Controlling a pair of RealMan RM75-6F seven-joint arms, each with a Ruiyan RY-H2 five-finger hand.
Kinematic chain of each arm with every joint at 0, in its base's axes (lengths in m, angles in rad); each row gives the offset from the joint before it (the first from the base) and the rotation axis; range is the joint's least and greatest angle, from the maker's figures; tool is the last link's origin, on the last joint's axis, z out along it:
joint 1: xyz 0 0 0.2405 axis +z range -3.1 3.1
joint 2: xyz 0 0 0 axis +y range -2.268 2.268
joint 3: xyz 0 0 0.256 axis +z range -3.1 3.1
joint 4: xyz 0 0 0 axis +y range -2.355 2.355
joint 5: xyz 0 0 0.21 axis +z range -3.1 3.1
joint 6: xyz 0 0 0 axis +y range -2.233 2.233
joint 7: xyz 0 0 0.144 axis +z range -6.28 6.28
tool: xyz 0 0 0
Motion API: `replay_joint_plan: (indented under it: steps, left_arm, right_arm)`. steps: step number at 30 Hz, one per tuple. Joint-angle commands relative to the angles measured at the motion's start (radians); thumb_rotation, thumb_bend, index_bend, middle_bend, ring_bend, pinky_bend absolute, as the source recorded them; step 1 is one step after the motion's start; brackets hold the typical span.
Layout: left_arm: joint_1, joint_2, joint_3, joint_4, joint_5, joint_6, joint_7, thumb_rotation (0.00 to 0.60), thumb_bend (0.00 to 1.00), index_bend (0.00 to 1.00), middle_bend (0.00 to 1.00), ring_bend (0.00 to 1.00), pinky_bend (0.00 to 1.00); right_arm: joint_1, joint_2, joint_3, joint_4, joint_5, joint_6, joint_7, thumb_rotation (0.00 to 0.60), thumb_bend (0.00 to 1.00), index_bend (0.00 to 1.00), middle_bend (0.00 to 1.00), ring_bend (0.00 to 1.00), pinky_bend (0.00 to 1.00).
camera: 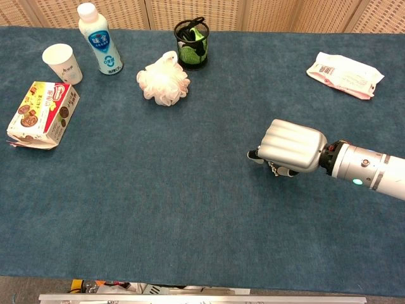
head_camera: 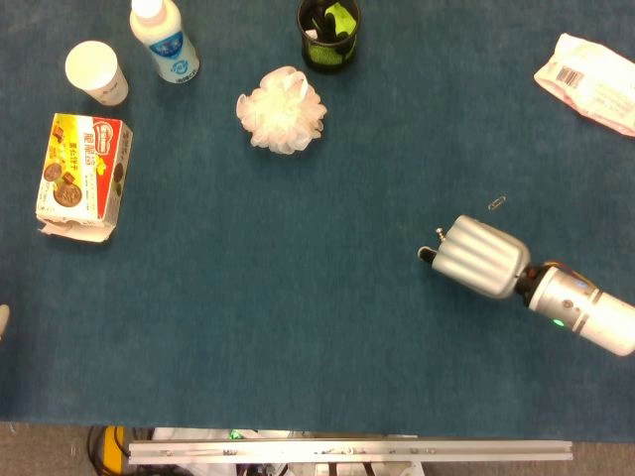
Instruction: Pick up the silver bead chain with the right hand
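Note:
My right hand [head_camera: 481, 258] [camera: 291, 146] hovers low over the right half of the blue table, fingers curled into a fist, back of the hand facing up. It grips the silver bead chain [camera: 273, 168]; only a short beaded stretch dangles below the fingers in the chest view, and the rest is hidden inside the fist. A small dark tip shows at the front of the fist in the head view. A pale sliver of my left hand [head_camera: 3, 321] pokes in at the far left edge of the head view, and how its fingers lie is hidden.
A small paper clip [head_camera: 496, 203] lies just beyond the right hand. A white wipes packet [head_camera: 587, 81] lies far right. At the back are a white bath pouf [head_camera: 282, 109], a black mesh cup [head_camera: 329, 33], a bottle [head_camera: 165, 41] and a paper cup [head_camera: 96, 72]. A snack box [head_camera: 83, 167] lies left.

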Motion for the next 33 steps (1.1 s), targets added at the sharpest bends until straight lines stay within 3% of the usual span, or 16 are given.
replay_joint_plan:
  steps: [1,6,16,33]
  left_arm:
    - [0.001,-0.001,-0.001,0.003,0.000,0.001,-0.003,0.600,0.27,0.01,0.02,0.02,0.00]
    - [0.003,-0.002,-0.003,0.009,-0.004,0.004,-0.012,0.600,0.27,0.01,0.02,0.02,0.00]
    - [0.002,-0.008,-0.004,0.022,-0.005,-0.001,-0.022,0.600,0.27,0.01,0.02,0.02,0.00]
    - [0.002,-0.009,-0.007,0.022,-0.008,-0.004,-0.019,0.600,0.27,0.01,0.02,0.02,0.00]
  right_arm:
    - [0.005,-0.010,0.001,-0.005,0.004,-0.002,0.005,0.600,0.17,0.49,0.93,0.95,1.00]
    - [0.010,-0.022,0.002,-0.010,0.014,-0.007,0.010,0.600,0.18,0.49,0.93,0.95,1.00]
    - [0.015,-0.007,-0.010,-0.037,0.036,-0.028,0.018,0.600,0.29,0.49,0.93,0.95,1.00]
    - [0.017,-0.010,-0.017,-0.029,0.058,-0.038,0.027,0.600,0.29,0.49,0.93,0.95,1.00]
